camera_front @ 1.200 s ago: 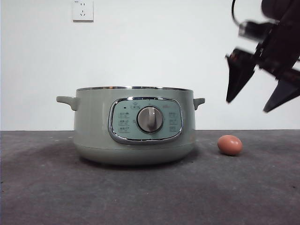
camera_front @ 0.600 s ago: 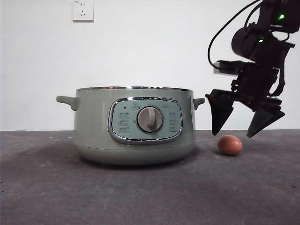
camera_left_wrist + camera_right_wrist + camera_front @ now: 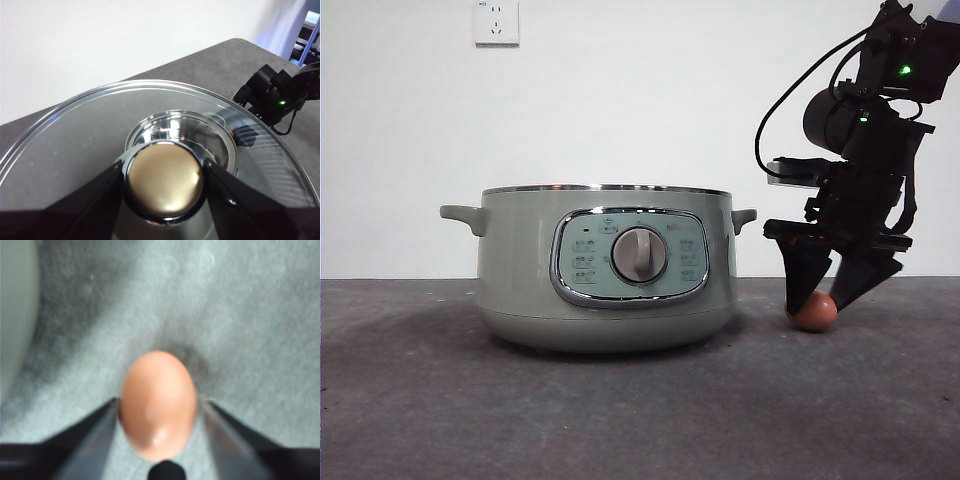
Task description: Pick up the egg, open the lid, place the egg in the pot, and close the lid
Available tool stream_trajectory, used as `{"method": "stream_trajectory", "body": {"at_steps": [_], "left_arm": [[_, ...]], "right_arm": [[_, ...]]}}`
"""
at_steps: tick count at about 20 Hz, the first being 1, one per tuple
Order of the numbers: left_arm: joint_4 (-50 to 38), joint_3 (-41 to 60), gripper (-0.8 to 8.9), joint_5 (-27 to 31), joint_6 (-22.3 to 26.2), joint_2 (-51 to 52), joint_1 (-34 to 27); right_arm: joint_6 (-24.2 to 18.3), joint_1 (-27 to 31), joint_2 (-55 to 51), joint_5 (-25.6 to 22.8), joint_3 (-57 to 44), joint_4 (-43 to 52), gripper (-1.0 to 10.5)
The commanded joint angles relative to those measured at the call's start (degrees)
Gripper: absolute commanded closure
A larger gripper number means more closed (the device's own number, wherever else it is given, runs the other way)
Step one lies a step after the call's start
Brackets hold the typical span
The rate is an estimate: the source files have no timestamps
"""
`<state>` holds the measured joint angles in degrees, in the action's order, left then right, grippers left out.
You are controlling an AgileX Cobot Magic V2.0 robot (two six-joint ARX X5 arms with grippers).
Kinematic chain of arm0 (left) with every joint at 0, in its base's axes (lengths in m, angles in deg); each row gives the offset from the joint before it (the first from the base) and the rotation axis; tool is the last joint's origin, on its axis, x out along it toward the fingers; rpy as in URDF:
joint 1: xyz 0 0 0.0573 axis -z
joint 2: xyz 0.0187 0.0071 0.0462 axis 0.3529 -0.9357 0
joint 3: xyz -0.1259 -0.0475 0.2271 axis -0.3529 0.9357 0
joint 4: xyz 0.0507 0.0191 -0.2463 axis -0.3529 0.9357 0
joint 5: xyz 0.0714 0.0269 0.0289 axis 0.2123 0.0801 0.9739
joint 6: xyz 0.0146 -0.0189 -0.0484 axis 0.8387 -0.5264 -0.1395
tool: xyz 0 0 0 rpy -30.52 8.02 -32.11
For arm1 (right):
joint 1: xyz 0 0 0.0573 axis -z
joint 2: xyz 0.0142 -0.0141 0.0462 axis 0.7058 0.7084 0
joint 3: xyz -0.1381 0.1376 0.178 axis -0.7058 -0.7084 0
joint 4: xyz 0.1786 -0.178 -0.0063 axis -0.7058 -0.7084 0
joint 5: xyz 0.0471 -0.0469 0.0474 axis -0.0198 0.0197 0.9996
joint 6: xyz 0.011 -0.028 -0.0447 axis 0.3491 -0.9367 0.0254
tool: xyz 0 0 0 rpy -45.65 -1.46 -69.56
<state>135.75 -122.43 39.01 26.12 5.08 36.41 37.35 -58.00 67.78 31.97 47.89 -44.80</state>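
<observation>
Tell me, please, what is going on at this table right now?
The right gripper has its jaws either side of the egg, which lies on the table beside the pot; the jaws look about to clamp it. The left gripper sits with its jaws flanking the knob of the lid. Whether either is gripping yet is unclear.
</observation>
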Motion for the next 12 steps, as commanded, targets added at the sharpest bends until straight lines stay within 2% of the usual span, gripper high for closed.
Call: {"method": "stream_trajectory", "body": {"at_steps": [1,3,8,12], "left_arm": [[-2.7,-0.5,8.21,-0.4,0.0,0.7,-0.2],[-2.3,-0.5,8.21,-0.4,0.0,0.7,-0.2],[-1.5,-0.5,8.21,-0.4,0.0,0.7,-0.2],[-1.5,-0.5,8.21,-0.4,0.2,0.7,-0.2]], "right_arm": [[1.2,-0.1,0.7,0.0,0.2,0.8,8.5],[1.5,-0.1,0.7,0.9,0.2,0.9,9.6],[4.5,-0.1,-1.5,0.9,0.2,-1.5,9.6],[6.2,-0.1,-9.3,-0.3,0.2,-3.8,9.6]]}}
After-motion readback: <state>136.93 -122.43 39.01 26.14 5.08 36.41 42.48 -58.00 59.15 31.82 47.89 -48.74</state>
